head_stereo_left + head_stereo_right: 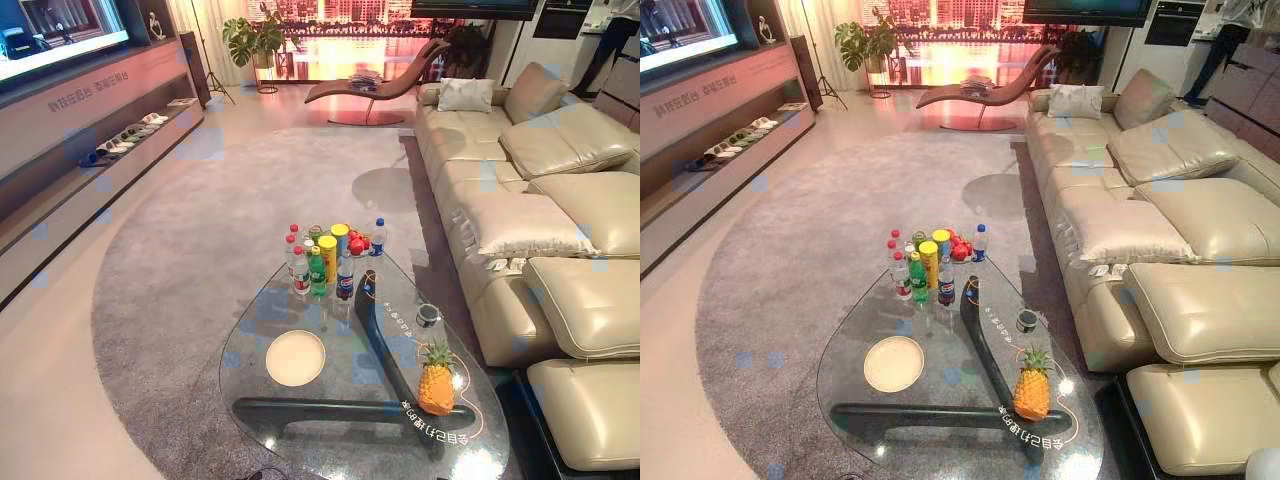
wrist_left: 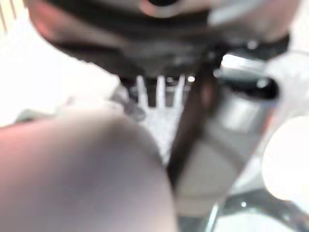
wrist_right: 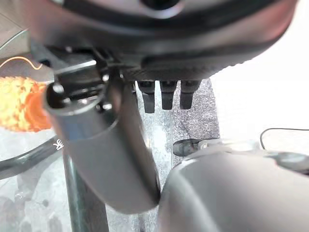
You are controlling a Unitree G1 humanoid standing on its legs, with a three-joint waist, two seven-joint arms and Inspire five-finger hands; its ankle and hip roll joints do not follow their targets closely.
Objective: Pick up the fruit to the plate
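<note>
nothing's picked up yet: the pineapple (image 1: 436, 385) stands on the glass counter (image 1: 330, 445), near its right edge, well apart from the bare plate (image 1: 295, 357). the right hand (image 3: 183, 48) hangs with fingers (image 3: 166, 94) released, grasping nothing. the left hand (image 2: 159, 29) is open and empty too. next, i'd say, a reach for the pineapple.
</note>
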